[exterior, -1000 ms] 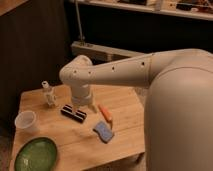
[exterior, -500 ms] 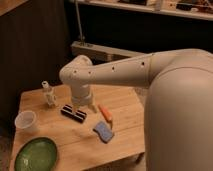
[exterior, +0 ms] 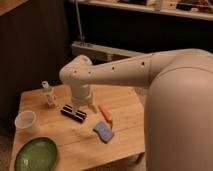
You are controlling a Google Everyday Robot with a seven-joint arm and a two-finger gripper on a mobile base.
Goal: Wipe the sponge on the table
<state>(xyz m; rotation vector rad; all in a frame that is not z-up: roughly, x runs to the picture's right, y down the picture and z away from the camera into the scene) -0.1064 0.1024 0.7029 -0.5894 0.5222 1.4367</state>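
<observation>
Station: low wooden table, light plank top, dark wall behind.

My arm reached in from the right, across the back half of the table, and bent down at the elbow joint. My gripper hung at the end of it, pointing down, low over the middle of the table top. The gripper was partly open. Nothing visibly in it.

Sponge: lay flat on the table, right of centre and toward the front edge, lighter blue face up, turned at a slant to the planks. It sat in front of and to the right of my gripper, apart from it, not touched.

Black striped block: lay flat just beside and below my gripper, on its left. Contact or not, could not tell.

Orange stick: lay flat between gripper and sponge, near the sponge's back corner but apart from it.

Left side of the table: small white bottle-shaped item upright near the back, pale cup upright near the left edge, green plate at the front left corner.

Behind the table: a pale horizontal ledge
</observation>
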